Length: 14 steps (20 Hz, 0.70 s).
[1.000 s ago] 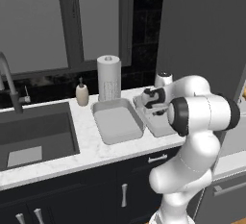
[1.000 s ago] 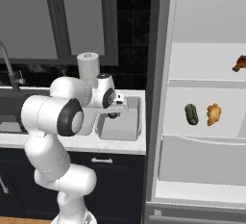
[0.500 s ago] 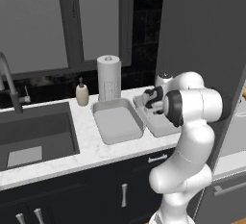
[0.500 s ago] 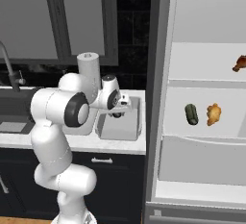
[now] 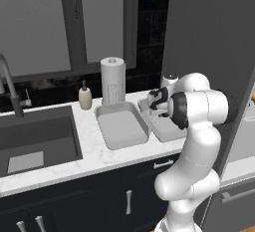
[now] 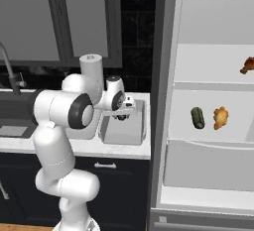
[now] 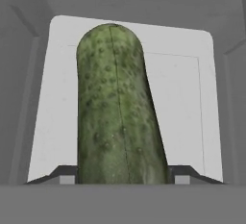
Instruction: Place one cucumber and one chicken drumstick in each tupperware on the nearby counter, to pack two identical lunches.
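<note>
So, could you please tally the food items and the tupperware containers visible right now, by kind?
Cucumbers: 2, one in the gripper over the right tupperware, one on the fridge shelf
Chicken drumsticks: 2, both in the fridge
Tupperware containers: 2, left one on the counter
Total: 6

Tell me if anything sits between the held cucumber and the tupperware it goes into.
Nothing visible does. The cucumber hangs in the jaws directly over the right tupperware, whose floor shows bare around it in the hand view.
</note>
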Motion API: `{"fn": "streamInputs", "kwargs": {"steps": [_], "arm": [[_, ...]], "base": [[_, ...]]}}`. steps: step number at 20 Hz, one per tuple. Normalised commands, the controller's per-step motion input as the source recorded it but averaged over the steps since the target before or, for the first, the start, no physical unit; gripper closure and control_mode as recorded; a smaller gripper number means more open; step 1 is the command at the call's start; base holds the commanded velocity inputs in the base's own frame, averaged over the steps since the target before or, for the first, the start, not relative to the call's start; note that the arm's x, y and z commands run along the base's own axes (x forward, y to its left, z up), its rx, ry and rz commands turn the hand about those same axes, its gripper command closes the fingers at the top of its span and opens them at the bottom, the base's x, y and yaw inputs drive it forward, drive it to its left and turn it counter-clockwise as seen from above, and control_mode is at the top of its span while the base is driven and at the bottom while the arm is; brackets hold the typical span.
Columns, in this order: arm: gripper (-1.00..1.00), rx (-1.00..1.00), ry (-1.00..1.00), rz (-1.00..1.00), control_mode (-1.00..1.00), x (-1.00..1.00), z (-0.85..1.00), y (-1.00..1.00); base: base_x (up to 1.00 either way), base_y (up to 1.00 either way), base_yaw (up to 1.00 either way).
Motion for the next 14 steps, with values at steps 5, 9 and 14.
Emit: {"fn": "streamInputs", "kwargs": {"steps": [5,9,14], "arm": [[-1.00,0.00,0.00,0.00,-1.00,0.00,0.20,0.00],[-1.00,0.00,-0.03,0.00,-1.00,0.00,0.85,0.00],[-1.00,0.01,-0.03,0.00,-1.00,-0.32,1.00,0.00]], "base": [[0.00,0.00,0.00],[0.00,0.00,0.00],[0.00,0.00,0.00]]}}
